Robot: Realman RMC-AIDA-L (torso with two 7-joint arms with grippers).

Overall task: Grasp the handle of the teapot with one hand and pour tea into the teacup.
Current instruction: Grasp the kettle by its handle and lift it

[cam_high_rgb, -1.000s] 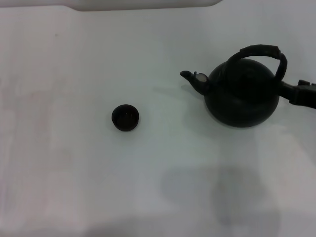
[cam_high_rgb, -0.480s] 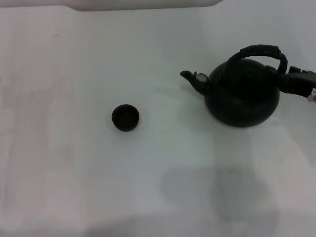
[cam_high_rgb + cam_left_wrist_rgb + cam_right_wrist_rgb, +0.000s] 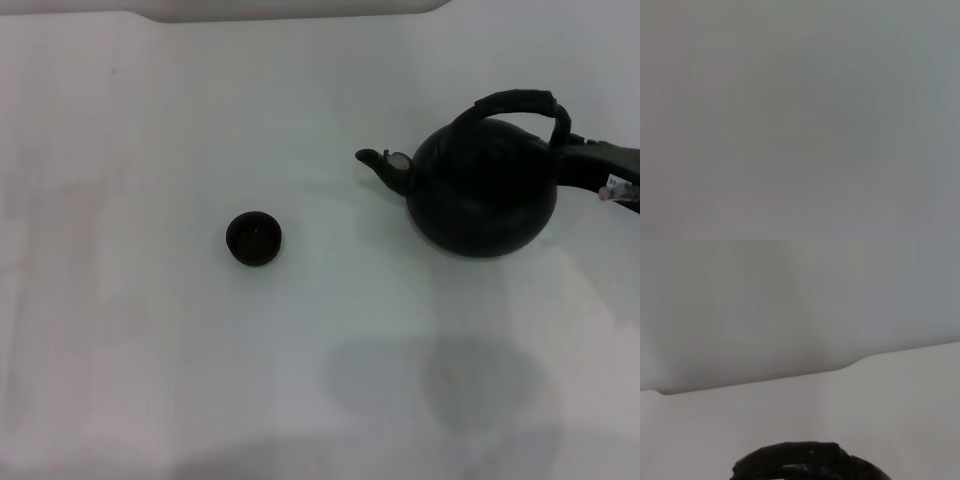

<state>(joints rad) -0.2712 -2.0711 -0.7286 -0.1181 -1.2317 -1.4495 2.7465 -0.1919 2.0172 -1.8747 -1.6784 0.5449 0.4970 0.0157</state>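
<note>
The round matte black teapot (image 3: 480,195) stands at the right of the white table, its short spout (image 3: 382,166) pointing left toward the teacup (image 3: 253,238). The cup is small, dark and round, and sits alone left of centre, well apart from the pot. The black arched handle (image 3: 515,100) loops over the pot. My right gripper (image 3: 572,150) reaches in from the right edge and is closing on the handle's right end. In the right wrist view only the top of the handle (image 3: 805,460) shows. My left gripper is out of view.
A white raised edge (image 3: 290,8) runs along the back of the table (image 3: 150,330). Soft shadows lie on the table in front of the teapot. The left wrist view shows only a plain grey surface.
The teapot has shifted a little to the left with my right gripper on its handle. The gripper moved a little to the left at the handle's end. The teacup has not moved.
</note>
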